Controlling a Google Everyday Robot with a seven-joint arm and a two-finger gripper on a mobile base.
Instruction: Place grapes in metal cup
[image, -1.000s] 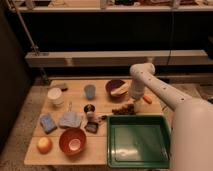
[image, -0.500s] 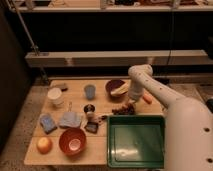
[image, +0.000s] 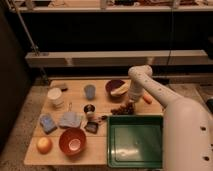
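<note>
The grapes (image: 121, 108), a small dark reddish bunch, lie on the wooden table (image: 100, 152) just above the green tray's top edge. The metal cup (image: 89, 109), small and shiny, stands upright to the left of the grapes at the table's middle. My gripper (image: 131, 103) hangs from the white arm and points down, right over the right end of the grapes. The cup stands about a hand-length to its left.
A dark bowl with a banana (image: 116, 88) sits behind the grapes and an orange carrot (image: 146, 98) lies to their right. A blue-grey tumbler (image: 90, 91), a white cup (image: 55, 96), a green tray (image: 135, 141), a red bowl (image: 72, 141), an orange (image: 44, 144), a blue sponge (image: 47, 122) and a cloth (image: 70, 120) share the table.
The gripper has dipped slightly toward the grapes. The grapes and the cup have not moved.
</note>
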